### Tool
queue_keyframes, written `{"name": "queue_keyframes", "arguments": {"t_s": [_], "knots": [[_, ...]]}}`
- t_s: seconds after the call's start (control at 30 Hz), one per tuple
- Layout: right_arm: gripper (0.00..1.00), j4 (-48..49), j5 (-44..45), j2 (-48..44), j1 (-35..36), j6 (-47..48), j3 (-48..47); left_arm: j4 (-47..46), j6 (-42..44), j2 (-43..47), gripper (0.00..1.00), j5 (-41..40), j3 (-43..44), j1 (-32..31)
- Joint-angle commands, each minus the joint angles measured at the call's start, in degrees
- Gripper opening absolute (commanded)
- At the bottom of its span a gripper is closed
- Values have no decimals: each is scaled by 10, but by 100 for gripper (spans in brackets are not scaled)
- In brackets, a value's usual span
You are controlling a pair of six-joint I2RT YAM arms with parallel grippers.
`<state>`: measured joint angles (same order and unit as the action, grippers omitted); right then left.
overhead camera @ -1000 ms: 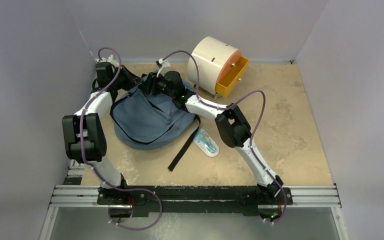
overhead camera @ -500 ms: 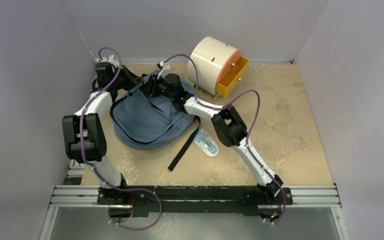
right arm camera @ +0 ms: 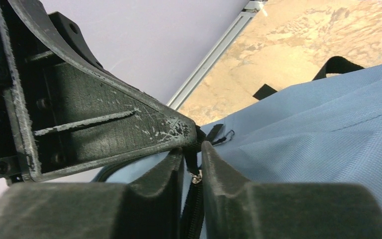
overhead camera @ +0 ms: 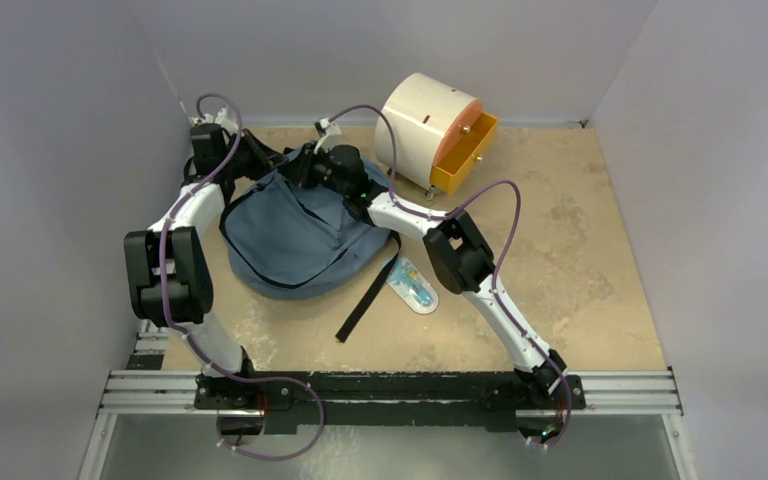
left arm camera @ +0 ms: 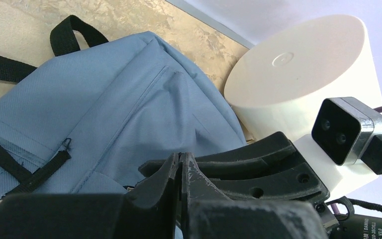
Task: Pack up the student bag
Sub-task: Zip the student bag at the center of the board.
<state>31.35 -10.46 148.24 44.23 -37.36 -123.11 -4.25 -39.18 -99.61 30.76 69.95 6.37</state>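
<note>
The student bag (overhead camera: 295, 235), slate-blue with black straps, lies flat at the left rear of the table, and both grippers meet at its far top edge. My left gripper (overhead camera: 282, 165) (left arm camera: 180, 155) is shut, its tips pinching a thin black tab at the zipper's end. My right gripper (overhead camera: 307, 170) (right arm camera: 193, 149) faces it. Its jaws stand a narrow gap apart, open, with the metal zipper slider (right arm camera: 196, 177) and its black pull between them. One left finger (right arm camera: 104, 124) crosses just above the right tips.
A cream cylindrical cabinet (overhead camera: 425, 125) with its orange drawer (overhead camera: 465, 155) pulled out stands behind the bag on the right. A clear packet with a blue item (overhead camera: 413, 286) lies right of the bag, beside a loose black strap (overhead camera: 365, 300). Walls close in left and behind.
My right gripper has shifted a little left along the bag's top edge and its jaws have narrowed around the zipper pull. The left arm has held still.
</note>
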Motion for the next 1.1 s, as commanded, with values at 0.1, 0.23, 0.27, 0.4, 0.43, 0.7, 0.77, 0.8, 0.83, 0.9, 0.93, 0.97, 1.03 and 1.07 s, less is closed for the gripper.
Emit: {"name": "queue_keyframes", "arguments": {"t_s": [0.1, 0.23, 0.27, 0.4, 0.43, 0.7, 0.77, 0.8, 0.83, 0.9, 0.93, 0.97, 1.03, 1.07], "knots": [[1, 65, 1, -19, -5, -4, -17, -28, 4, 35, 0, 16, 10, 0], [0, 70, 5, -36, -5, 3, 8, 4, -6, 36, 23, -16, 17, 0], [0, 70, 5, -40, -5, 4, 15, 22, -10, 39, 36, -37, 21, 0], [0, 72, 4, -53, -6, 6, 36, 109, -46, 69, 57, -154, 18, 1], [0, 73, 4, -57, -6, 6, 41, 122, -55, 76, 58, -176, 13, 2], [0, 84, -4, -69, -6, 8, 66, 199, -132, 84, 59, -209, -16, 33], [0, 85, -5, -70, -6, 10, 66, 193, -144, 77, 58, -187, -22, 37], [0, 87, -7, -70, -6, 11, 66, 186, -147, 73, 57, -174, -24, 38], [0, 88, -9, -70, -6, 12, 66, 176, -149, 68, 56, -158, -24, 39], [0, 93, -11, -72, -6, 17, 68, 161, -153, 56, 53, -121, -24, 39], [0, 96, -12, -72, -6, 20, 68, 154, -155, 49, 53, -107, -24, 39], [0, 99, -14, -73, -6, 22, 69, 148, -156, 41, 52, -93, -23, 39], [0, 104, -19, -74, -6, 24, 69, 145, -160, 28, 51, -69, -19, 39], [0, 106, -21, -75, -6, 24, 70, 144, -164, 23, 50, -60, -19, 40]]}}
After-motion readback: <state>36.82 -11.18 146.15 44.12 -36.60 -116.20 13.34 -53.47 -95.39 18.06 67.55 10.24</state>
